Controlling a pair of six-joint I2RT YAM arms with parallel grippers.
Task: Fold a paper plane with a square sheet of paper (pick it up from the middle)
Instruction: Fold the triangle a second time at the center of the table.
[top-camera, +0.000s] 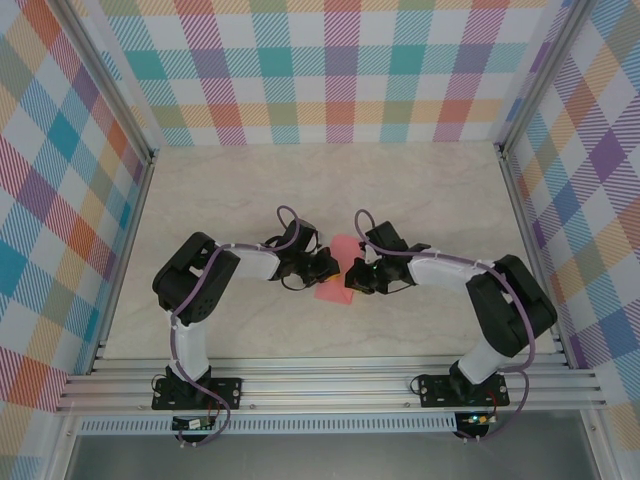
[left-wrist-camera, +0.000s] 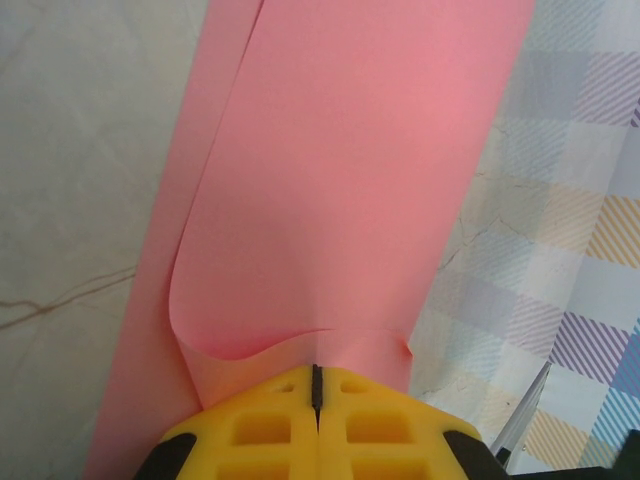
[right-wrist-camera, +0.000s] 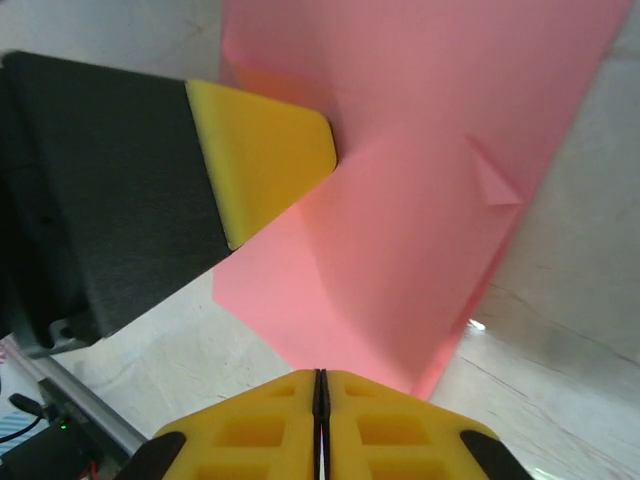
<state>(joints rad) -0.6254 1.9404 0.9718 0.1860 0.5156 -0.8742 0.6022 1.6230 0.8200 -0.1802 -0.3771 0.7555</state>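
In the overhead view the left arm reaches in from the left of the frame, and the left gripper (top-camera: 328, 268) sits at the centre of the pale marbled table (top-camera: 430, 200). In its wrist view the yellow fingers (left-wrist-camera: 260, 430) are pressed together on the near edge of the square sheet of paper (left-wrist-camera: 350, 180). The sheet buckles into a soft curl just above the pinch and runs up the frame as a long pink band, its left side doubled over.

From above, the pink sheet (top-camera: 333, 291) lies between the two grippers. In the right wrist view a small dog-eared corner (right-wrist-camera: 495, 182) shows at its upper right.

The right gripper (top-camera: 350, 277) reaches over it from the right. Its fingers (right-wrist-camera: 390, 435) are closed flush and empty, above the sheet's lower edge. The left gripper's yellow finger (right-wrist-camera: 265, 150) crosses the upper left of that view.
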